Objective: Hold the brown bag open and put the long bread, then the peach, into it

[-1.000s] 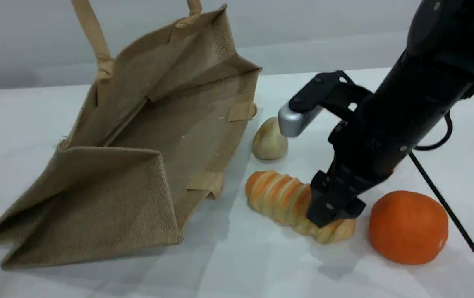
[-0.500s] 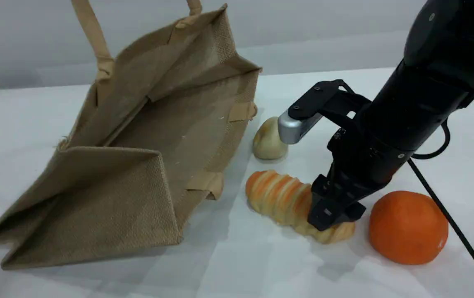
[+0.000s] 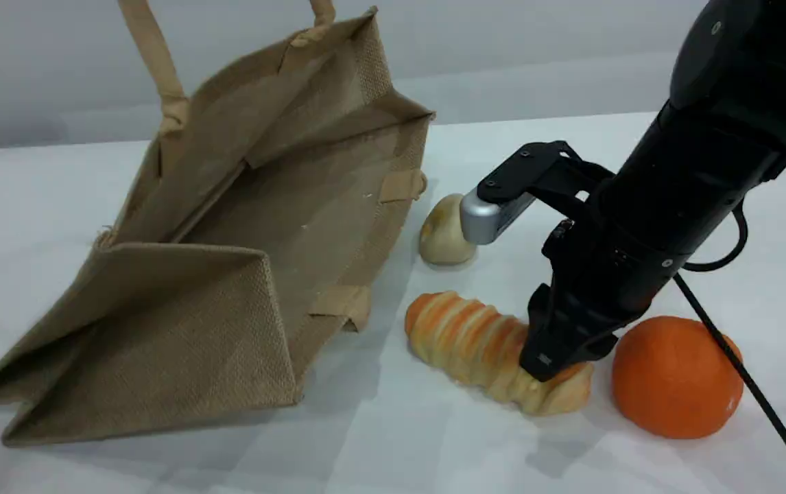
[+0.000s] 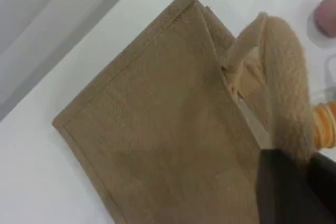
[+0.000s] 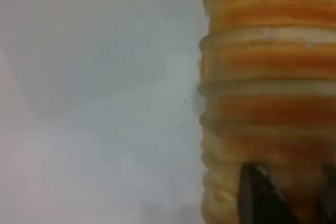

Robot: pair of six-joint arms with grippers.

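The brown bag (image 3: 242, 226) lies on its side on the table with its mouth facing right and gaping wide. One beige handle (image 3: 153, 55) runs up past the top edge. In the left wrist view my left gripper (image 4: 294, 169) is shut on that handle (image 4: 286, 93) above the bag (image 4: 157, 119). The long bread (image 3: 468, 339) lies just right of the bag's mouth. My right gripper (image 3: 551, 360) is shut on its right half, and a dark fingertip (image 5: 260, 192) presses into the ridged loaf (image 5: 268, 77). The peach (image 4: 326, 14) shows only in the left wrist view, at the upper right.
A big orange fruit (image 3: 674, 377) sits just right of the bread, close to the right gripper. A pale yellowish lump (image 3: 442, 237) rests behind the bread near the bag's rim. A black cable (image 3: 743, 370) runs down across the orange.
The right gripper's jaws have closed onto the long bread and sunk a little lower. The loaf has shifted slightly and dented at the grip. The bag stays as it was.
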